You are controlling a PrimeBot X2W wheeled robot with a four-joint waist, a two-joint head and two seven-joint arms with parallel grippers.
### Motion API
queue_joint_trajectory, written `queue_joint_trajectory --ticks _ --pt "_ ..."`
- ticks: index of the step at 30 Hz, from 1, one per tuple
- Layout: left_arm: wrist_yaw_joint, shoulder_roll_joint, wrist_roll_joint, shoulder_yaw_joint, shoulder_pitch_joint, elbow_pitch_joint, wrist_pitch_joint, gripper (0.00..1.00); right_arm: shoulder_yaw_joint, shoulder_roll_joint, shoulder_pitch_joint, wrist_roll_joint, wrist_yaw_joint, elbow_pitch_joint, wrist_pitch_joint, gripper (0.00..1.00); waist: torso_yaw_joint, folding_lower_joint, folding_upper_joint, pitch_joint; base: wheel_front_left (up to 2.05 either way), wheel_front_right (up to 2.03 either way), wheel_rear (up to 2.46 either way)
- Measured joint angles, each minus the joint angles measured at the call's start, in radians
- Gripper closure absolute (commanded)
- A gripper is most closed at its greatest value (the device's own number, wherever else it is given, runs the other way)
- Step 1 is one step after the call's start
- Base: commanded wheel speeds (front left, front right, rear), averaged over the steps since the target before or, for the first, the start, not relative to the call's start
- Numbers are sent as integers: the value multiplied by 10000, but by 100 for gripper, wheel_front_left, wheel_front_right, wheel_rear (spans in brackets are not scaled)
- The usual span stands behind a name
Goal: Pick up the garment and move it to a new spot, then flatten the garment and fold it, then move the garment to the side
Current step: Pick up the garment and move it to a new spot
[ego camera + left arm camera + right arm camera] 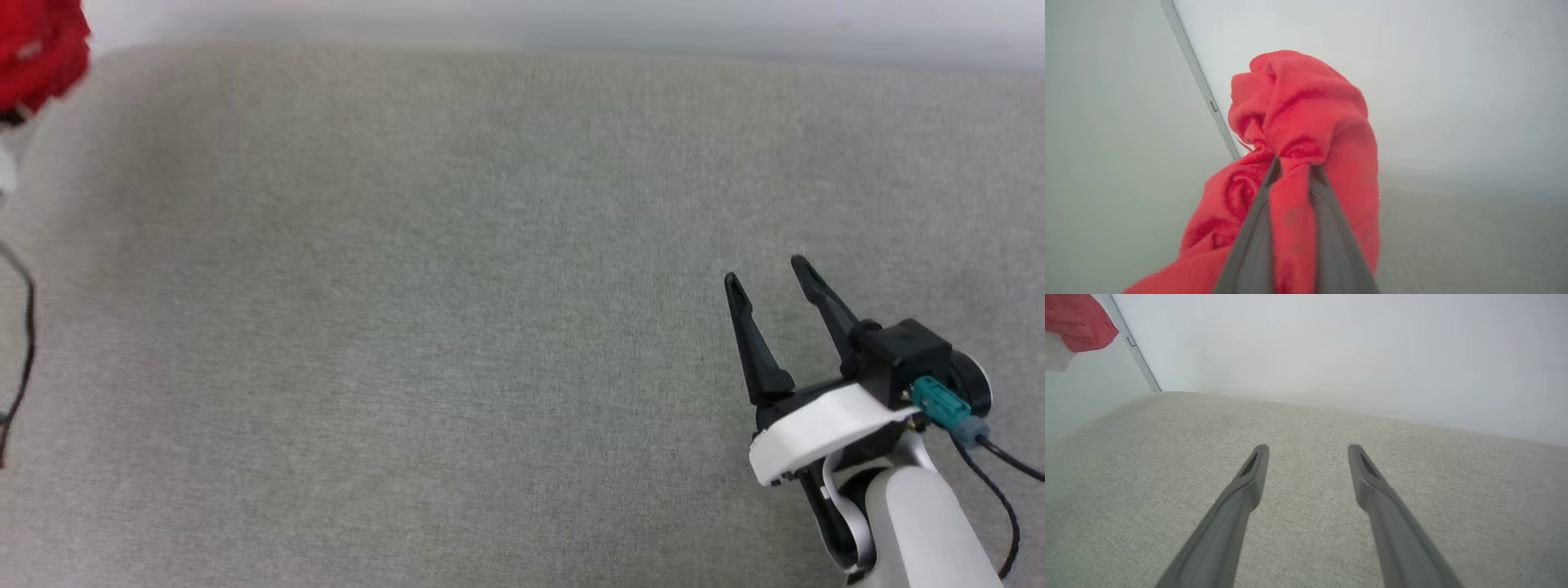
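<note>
The garment (pixel 1298 122) is a bunched mass of red cloth in the left wrist view, pinched between the two dark fingers of my left gripper (pixel 1295 166), which is shut on it and holds it up in front of a pale wall. A corner of the garment (pixel 41 53) also hangs at the head view's top left edge. In the right wrist view the garment (pixel 1079 320) shows red with a bit of white at the top left. My right gripper (pixel 763 271) hovers open over the grey fabric surface at the lower right, nothing between its fingers (pixel 1257 465).
A grey woven surface (pixel 457 310) spans the whole work area. A pale wall (pixel 1331 347) runs along its far edge, with a grey metal strip (pixel 1133 347) in the corner. A black cable (pixel 24 359) dangles at the left edge.
</note>
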Motion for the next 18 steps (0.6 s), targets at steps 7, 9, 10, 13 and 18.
queue_joint_trajectory --ticks 7,9,10,13,18 --pt "-182 -621 290 -393 -263 33 -1948 100 -278 0 593 148 0 -194 144 0 82 -3 0 -1144 0 0 0" --pt "-278 -855 351 -600 -291 -44 -2243 100 -391 0 810 188 0 -297 226 0 13 -3 0 -1416 0 0 0" --pt "-324 -1001 359 -704 -288 -88 -2374 100 -462 0 898 188 0 -336 244 0 -41 -3 0 -1530 0 0 0" --pt "-433 -1532 339 -1005 -190 -362 -2694 100 -686 -2 1132 198 0 -460 384 0 -305 -3 0 -1793 0 0 0" --pt "-587 -2635 127 -1613 283 -853 -2934 100 -976 -6 1410 186 -2 -662 598 0 -885 -3 0 -2072 0 0 0"
